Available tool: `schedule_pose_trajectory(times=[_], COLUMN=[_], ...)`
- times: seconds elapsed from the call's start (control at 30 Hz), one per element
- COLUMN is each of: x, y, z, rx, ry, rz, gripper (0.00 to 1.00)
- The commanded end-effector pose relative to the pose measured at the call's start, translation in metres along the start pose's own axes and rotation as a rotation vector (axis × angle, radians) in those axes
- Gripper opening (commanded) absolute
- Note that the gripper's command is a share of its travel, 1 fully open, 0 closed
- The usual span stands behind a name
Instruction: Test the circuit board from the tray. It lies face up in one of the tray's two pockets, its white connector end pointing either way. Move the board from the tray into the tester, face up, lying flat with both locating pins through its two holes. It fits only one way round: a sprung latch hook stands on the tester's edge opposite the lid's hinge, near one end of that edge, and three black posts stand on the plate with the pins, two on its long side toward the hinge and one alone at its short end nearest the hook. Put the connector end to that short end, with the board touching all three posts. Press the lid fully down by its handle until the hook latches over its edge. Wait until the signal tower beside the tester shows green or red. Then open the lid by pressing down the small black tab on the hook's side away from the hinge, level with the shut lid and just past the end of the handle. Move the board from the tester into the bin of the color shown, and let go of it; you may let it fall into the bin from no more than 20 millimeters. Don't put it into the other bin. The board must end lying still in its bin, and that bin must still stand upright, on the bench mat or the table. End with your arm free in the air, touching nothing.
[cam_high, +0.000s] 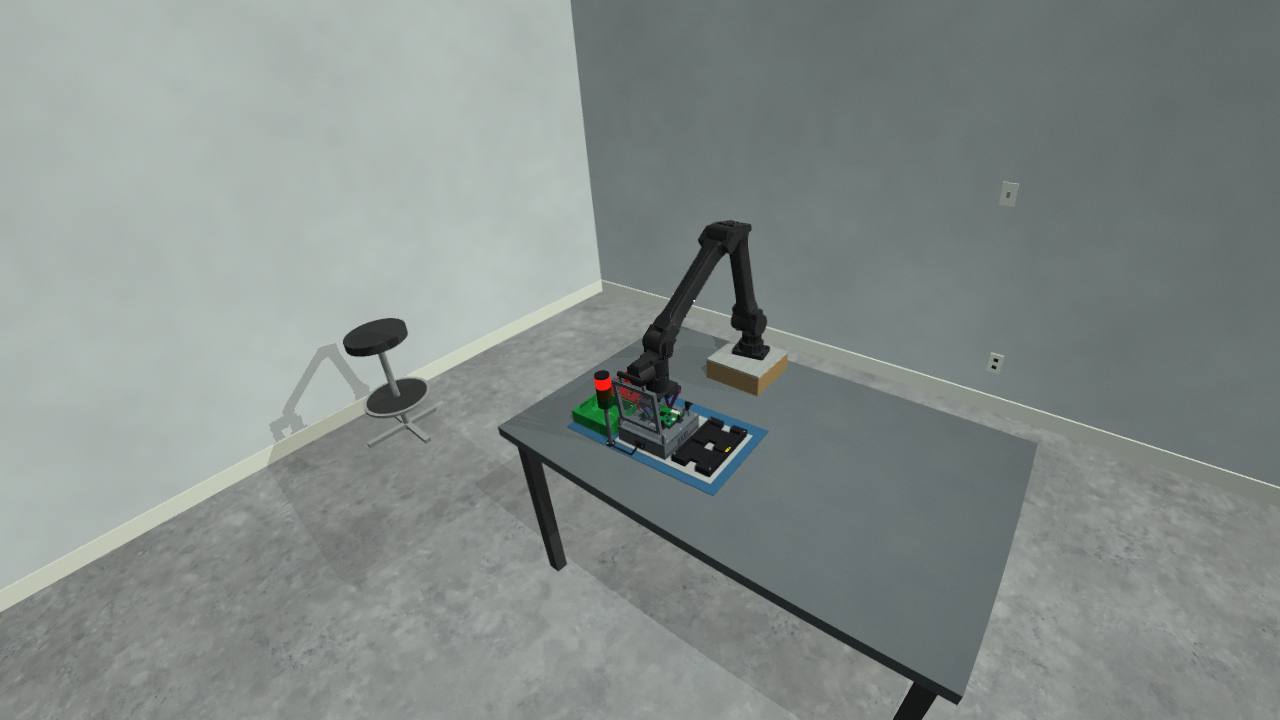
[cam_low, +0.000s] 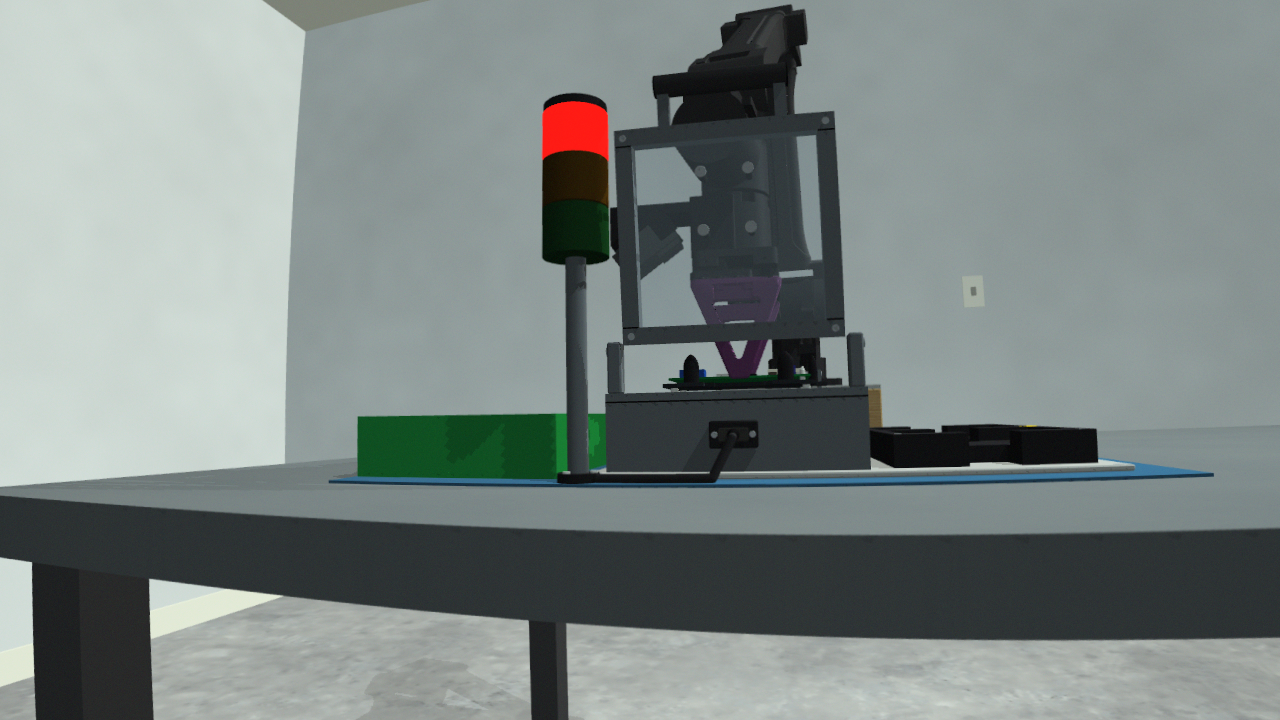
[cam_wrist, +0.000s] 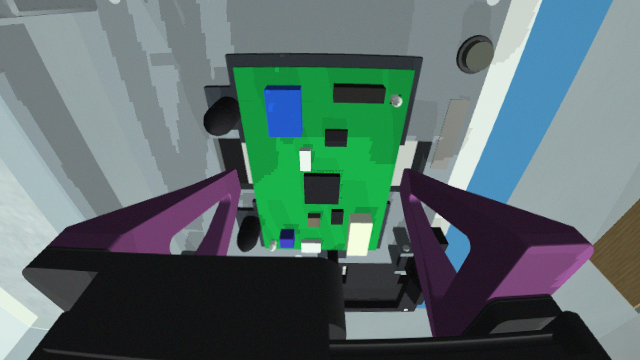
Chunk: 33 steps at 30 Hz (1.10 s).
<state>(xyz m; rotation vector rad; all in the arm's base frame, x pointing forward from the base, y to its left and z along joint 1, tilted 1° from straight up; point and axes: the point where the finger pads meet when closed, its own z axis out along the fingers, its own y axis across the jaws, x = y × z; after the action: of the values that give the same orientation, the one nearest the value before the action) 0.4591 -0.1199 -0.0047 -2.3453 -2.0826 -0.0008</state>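
Note:
The green circuit board (cam_wrist: 320, 150) (cam_low: 742, 380) (cam_high: 666, 414) lies face up and flat on the plate of the grey tester (cam_low: 733, 429) (cam_high: 657, 436). Its white connector (cam_wrist: 360, 235) is at the end nearest the wrist camera. Two black posts (cam_wrist: 220, 115) (cam_wrist: 247, 232) stand along its left long side. The tester's clear lid (cam_low: 716, 127) stands open and upright. My gripper (cam_wrist: 320, 178) (cam_low: 744, 362) is open and empty. It is low inside the tester, with one purple finger on each long side of the board. The signal tower (cam_low: 574, 125) (cam_high: 603, 383) shows red.
The green bin (cam_low: 456, 445) (cam_high: 590, 412) stands left of the tester, and the black tray (cam_low: 984, 443) (cam_high: 711, 445) stands right of it, all on the blue mat (cam_low: 1163, 471). The arm's base sits on a wooden block (cam_high: 747, 368). The open lid stands close beside the arm.

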Motion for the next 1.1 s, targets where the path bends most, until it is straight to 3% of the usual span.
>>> schedule_pose_trajectory(times=[0.0,1.07], x=[-0.009,-0.0092], y=[0.0013,-0.0025], z=[0.0059,0.0069], rx=[0.003,0.01], ry=[-0.003,-0.002], rz=[0.005,0.004], gripper=[0.92,0.92])
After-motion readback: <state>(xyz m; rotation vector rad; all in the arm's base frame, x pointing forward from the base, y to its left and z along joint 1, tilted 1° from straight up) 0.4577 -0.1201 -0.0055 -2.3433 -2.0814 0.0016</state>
